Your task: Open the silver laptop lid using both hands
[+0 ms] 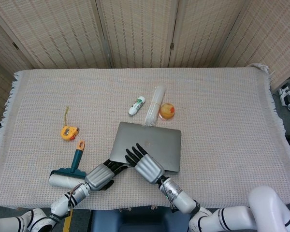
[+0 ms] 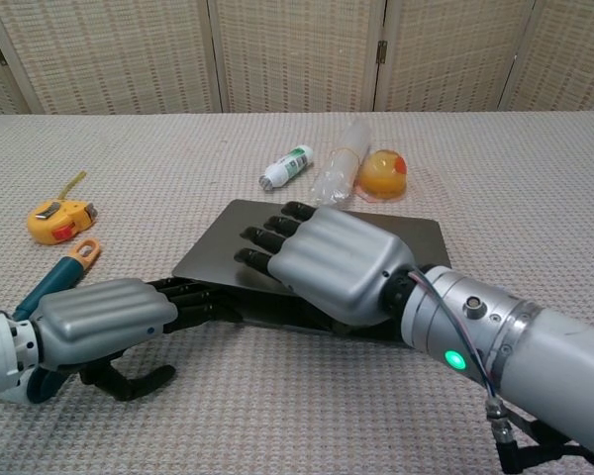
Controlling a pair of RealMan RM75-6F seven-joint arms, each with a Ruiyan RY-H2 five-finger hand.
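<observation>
The silver laptop (image 1: 157,142) (image 2: 396,234) lies near the table's front edge, its lid raised a crack at the front left. My right hand (image 1: 146,166) (image 2: 339,265) rests palm down on the lid, fingers stretched out and slightly apart. My left hand (image 1: 100,175) (image 2: 104,317) lies low on the cloth at the laptop's front-left corner. Its dark fingers (image 2: 193,302) reach into the gap under the lid's edge, thumb hanging below. Neither hand grips anything.
A yellow tape measure (image 1: 69,132) (image 2: 57,220) and a teal-handled lint roller (image 1: 70,169) (image 2: 64,267) lie left of the laptop. Behind it are a small white bottle (image 1: 137,105) (image 2: 285,166), a clear plastic roll (image 1: 154,111) (image 2: 341,173) and a yellow-orange ball (image 1: 167,110) (image 2: 383,173).
</observation>
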